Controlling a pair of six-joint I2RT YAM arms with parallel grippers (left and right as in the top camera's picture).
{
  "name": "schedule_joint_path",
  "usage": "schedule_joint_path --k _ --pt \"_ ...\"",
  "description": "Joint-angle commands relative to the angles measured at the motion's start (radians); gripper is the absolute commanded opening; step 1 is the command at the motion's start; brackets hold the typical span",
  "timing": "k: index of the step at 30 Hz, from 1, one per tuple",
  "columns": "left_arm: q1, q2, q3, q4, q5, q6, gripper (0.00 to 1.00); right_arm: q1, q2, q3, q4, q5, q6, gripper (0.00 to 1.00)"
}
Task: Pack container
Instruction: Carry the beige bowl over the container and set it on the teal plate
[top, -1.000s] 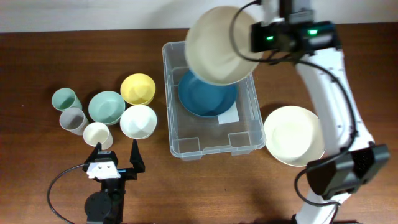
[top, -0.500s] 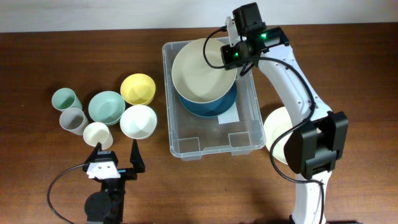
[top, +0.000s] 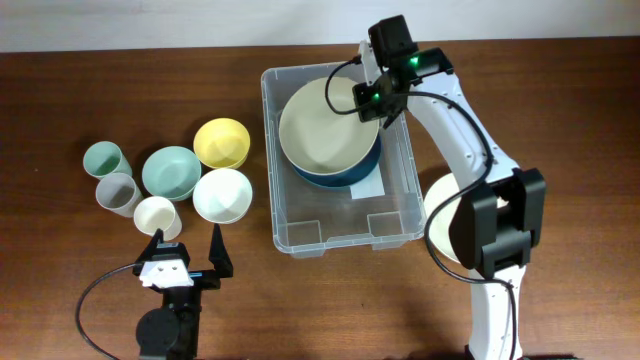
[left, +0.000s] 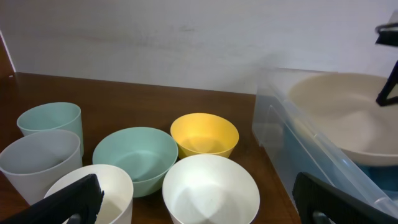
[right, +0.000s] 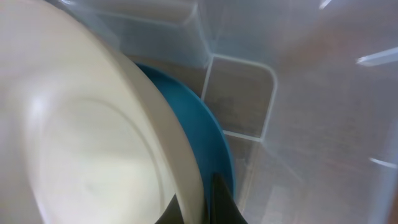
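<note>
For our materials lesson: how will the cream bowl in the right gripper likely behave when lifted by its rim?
Probably stiff: the cream bowl holds its round shape pinched at one edge by the right gripper. Its smooth rim may slip.

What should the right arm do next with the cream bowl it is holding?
Probably lower it a little more, then open the right gripper and release the cream bowl. The bowl looks still tilted above the blue bowl inside the container, with the gripper pinching its rim. A little more seems left to lower, and the wrist view cannot confirm full contact.
</note>
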Motion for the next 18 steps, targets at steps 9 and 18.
schedule_joint_path --k 9,18 --pt "0.004 -0.005 -0.005 -0.001 0.010 0.016 1.00 -0.001 0.053 0.015 0.001 0.003 0.010 0.04" --pt "0.004 -0.005 -0.005 -0.001 0.010 0.016 1.00 -0.002 0.058 0.016 0.027 0.001 0.010 0.56"
